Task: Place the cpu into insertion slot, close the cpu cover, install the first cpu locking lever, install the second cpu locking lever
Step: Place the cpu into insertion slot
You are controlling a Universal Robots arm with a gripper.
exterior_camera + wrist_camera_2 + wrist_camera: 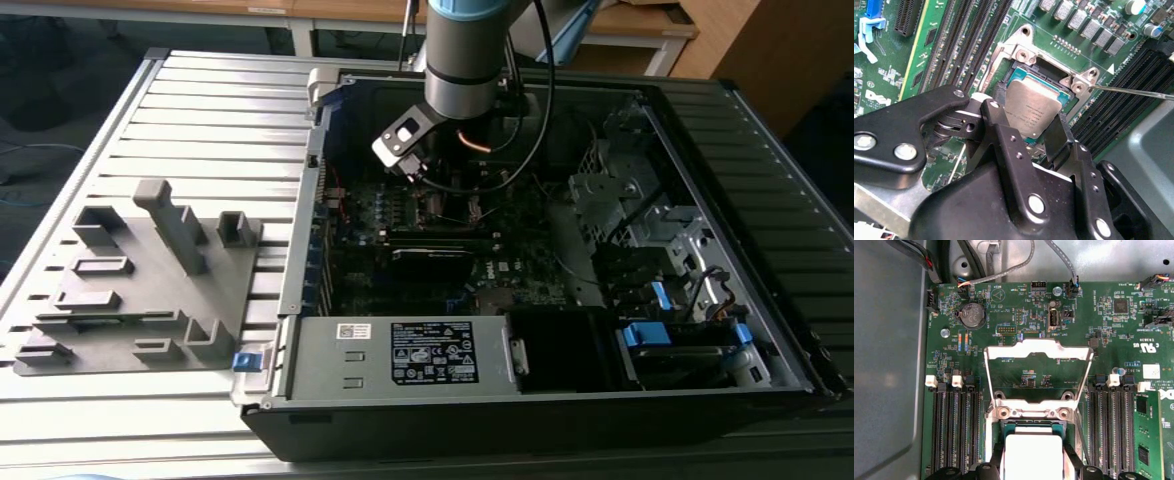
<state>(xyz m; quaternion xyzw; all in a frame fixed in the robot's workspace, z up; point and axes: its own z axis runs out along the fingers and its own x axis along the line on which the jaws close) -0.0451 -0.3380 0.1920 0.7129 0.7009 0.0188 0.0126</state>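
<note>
Green motherboard [1019, 315], claw [1029, 125] clamped on cpu [1031, 107], tilted above socket [1015, 52], cpu cover [1036, 348] swung open

Arm [461, 60] inside open computer case [534, 400], apparently over motherboard [441, 270].

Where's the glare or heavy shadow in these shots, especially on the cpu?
First wrist view: cpu top blown out to plain white, cover pale and shiny. Second wrist view: cpu evenly grey, its markings visible. Exterior view: case interior in shadow, table around it brightly lit.
</note>
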